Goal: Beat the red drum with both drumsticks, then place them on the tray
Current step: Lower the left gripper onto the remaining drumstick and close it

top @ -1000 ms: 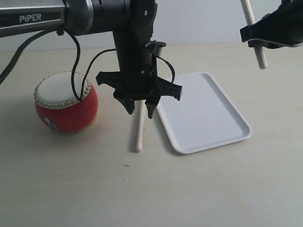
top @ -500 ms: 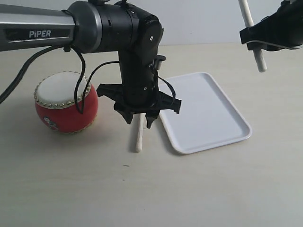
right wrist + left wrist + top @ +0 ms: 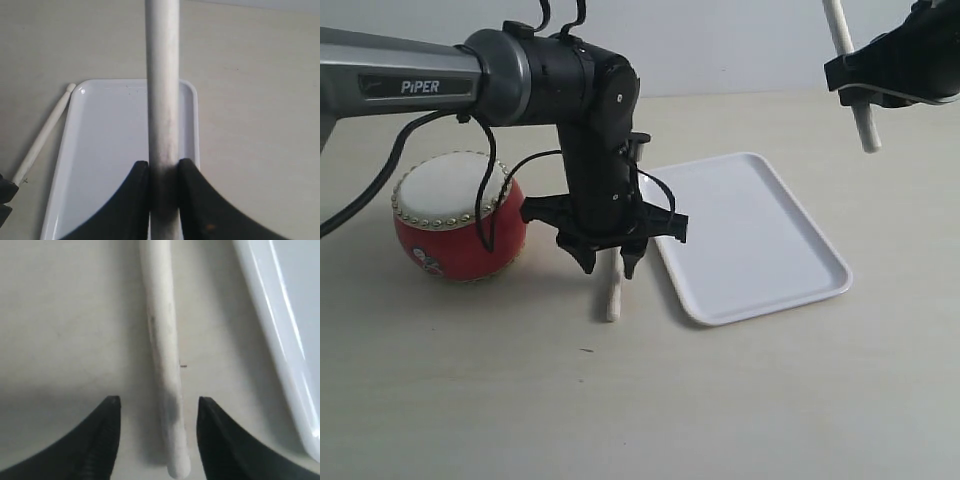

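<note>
The left gripper (image 3: 611, 266) hangs with its jaws wide apart around one drumstick (image 3: 613, 300) lying on the table (image 3: 620, 400) between the red drum (image 3: 460, 240) and the tray (image 3: 770, 230), while the right gripper (image 3: 858, 92) squeezes the other drumstick (image 3: 866, 128) up in the air

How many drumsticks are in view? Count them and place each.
2. The loose drumstick lies on the table between the red drum and the tray, under the open left gripper. The held drumstick is clamped in the right gripper, raised above the table.
</note>
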Controlling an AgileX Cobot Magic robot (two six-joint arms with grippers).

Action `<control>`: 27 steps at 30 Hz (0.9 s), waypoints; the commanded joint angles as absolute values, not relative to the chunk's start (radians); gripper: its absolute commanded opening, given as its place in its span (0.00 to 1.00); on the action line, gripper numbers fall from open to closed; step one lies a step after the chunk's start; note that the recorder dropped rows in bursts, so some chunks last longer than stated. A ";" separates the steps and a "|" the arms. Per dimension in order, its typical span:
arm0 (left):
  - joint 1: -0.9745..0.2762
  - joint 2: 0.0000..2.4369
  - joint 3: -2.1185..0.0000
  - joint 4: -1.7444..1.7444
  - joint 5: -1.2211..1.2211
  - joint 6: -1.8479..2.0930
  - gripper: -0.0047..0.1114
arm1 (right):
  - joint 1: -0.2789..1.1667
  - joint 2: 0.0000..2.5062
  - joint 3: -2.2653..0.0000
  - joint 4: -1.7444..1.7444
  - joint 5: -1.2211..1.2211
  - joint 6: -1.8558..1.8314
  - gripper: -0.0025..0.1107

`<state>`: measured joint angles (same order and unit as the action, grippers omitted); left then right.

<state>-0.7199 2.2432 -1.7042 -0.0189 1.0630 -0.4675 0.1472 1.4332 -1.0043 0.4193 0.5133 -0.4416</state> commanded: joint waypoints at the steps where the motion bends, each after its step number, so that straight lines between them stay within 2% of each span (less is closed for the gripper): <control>1: -0.732 2.249 -1.702 -0.038 1.063 -0.464 0.45 | 0.144 1.433 -1.001 0.433 0.505 -0.442 0.02; 22: -0.743 2.303 -1.702 -0.026 1.049 -0.478 0.44 | 0.144 1.433 -1.001 0.444 0.516 -0.442 0.02; 25: -0.743 2.303 -1.702 -0.026 1.049 -0.478 0.35 | 0.144 1.433 -1.001 0.444 0.518 -0.442 0.02; 26: -0.743 2.303 -1.702 -0.026 1.049 -0.478 0.29 | 0.144 1.433 -1.001 0.444 0.518 -0.442 0.02; 27: -0.743 2.303 -1.702 -0.026 1.049 -0.476 0.18 | 0.144 1.433 -1.001 0.444 0.518 -0.442 0.02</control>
